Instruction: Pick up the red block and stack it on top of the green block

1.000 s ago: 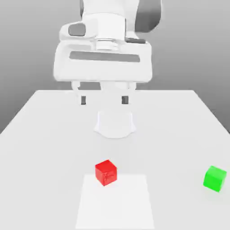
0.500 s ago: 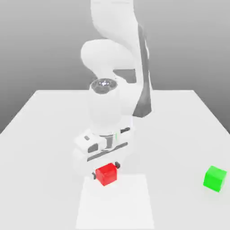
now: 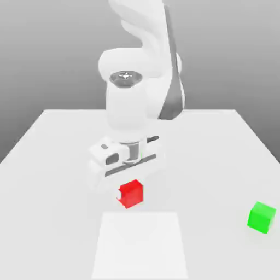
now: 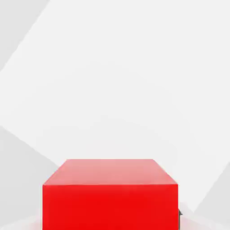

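Near the middle of the table [image 3: 54, 164], in the exterior view, the red block [image 3: 131, 194] is seen directly under the gripper [image 3: 130, 186]. The gripper is closed on the block: its top is tucked up against the underside of the white hand, and the fingers themselves are largely hidden behind the hand body and the block. The block appears to be raised off the table rather than resting on it, though the gap beneath it cannot be judged with certainty. It is held level, with one vertical edge turned toward the camera so that two side faces are shown.

The hand is pointed straight down and is carried by the white arm [image 3: 136, 82], which rises behind it toward the far edge of the table.

A lighter square patch [image 3: 139, 246] is marked on the table toward the near edge. The red block is seen just beyond the far edge of this patch in the exterior view.

The green block [image 3: 261, 217] is set flat on the table at the exterior view's right, close to the table's edge and well apart from the red block and the gripper. Nothing is touching it.

From the hand view, the red block [image 4: 110, 197] is seen close up with its top face and one side face shown, and the table and the patch lie beyond it.
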